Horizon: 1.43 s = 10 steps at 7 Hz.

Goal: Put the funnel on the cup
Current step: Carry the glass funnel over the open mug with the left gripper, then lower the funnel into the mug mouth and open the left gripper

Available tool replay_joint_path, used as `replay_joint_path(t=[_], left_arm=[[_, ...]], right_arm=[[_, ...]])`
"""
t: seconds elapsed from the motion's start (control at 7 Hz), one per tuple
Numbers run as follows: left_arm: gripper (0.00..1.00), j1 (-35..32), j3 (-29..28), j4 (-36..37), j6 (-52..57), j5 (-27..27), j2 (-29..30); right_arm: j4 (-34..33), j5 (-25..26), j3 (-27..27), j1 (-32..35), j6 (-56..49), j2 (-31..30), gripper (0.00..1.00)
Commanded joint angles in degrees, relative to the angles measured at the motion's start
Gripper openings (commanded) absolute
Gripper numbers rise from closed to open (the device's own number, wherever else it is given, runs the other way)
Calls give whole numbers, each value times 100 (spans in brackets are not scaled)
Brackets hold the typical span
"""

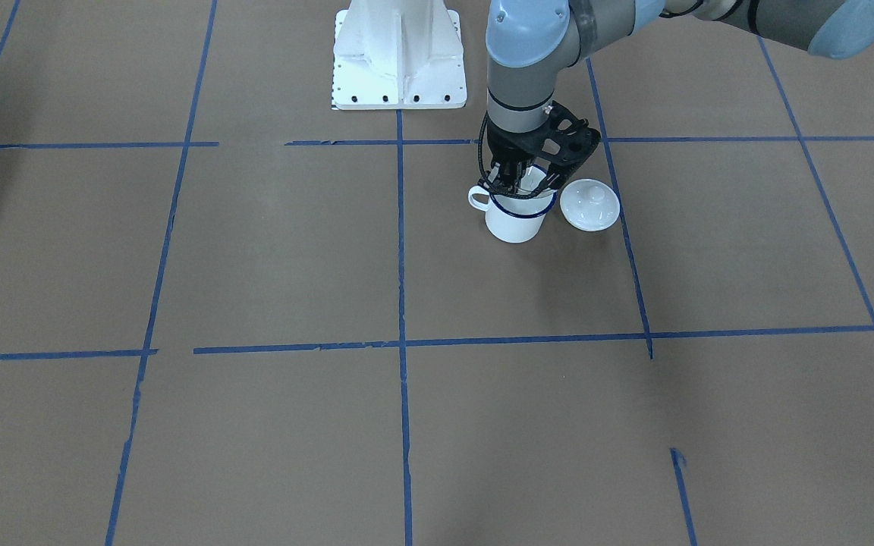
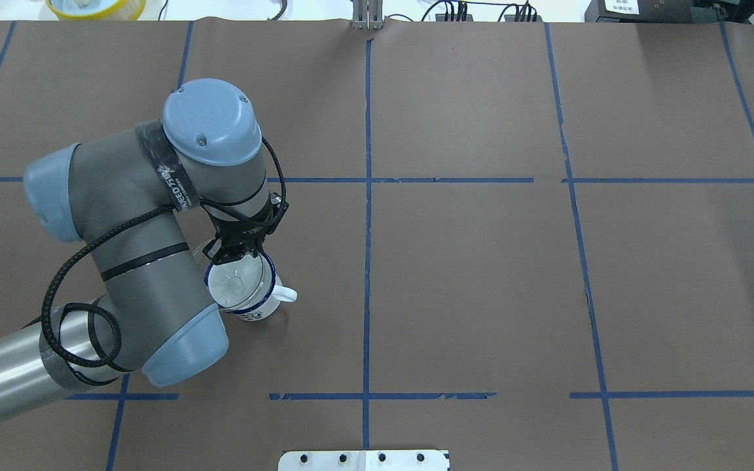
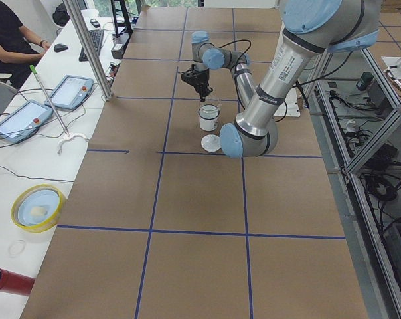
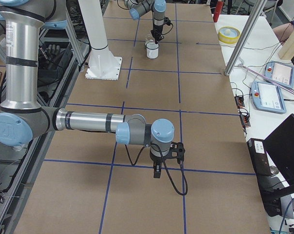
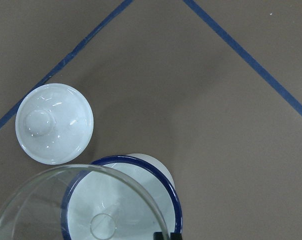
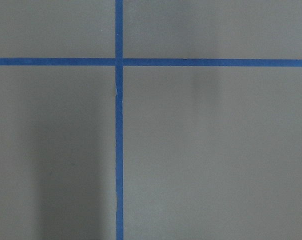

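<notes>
One off-centre release by the left fingers (image 5: 161, 236) pinching the clear round funnel (image 2: 235, 283) could tip it off the white blue-rimmed mug (image 1: 514, 224) beneath them.

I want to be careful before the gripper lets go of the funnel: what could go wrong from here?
1. In the left wrist view the funnel looks off-centre over the cup, so it may settle tilted or slip off once the left gripper opens.
2. The lid lies close beside the cup; a falling funnel could knock it.
</notes>
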<state>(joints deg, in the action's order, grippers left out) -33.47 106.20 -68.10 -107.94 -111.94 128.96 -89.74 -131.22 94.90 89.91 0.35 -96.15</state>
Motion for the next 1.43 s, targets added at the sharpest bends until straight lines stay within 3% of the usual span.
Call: replay_joint_path(t=[0.0,1.29], left_arm=[[0,104,-73,-45,9,15,-11],[0,130,-293,-335,308,76,-2]], right_arm=[[0,0,2,0,0,0,100],[0,0,2,0,0,0,100]])
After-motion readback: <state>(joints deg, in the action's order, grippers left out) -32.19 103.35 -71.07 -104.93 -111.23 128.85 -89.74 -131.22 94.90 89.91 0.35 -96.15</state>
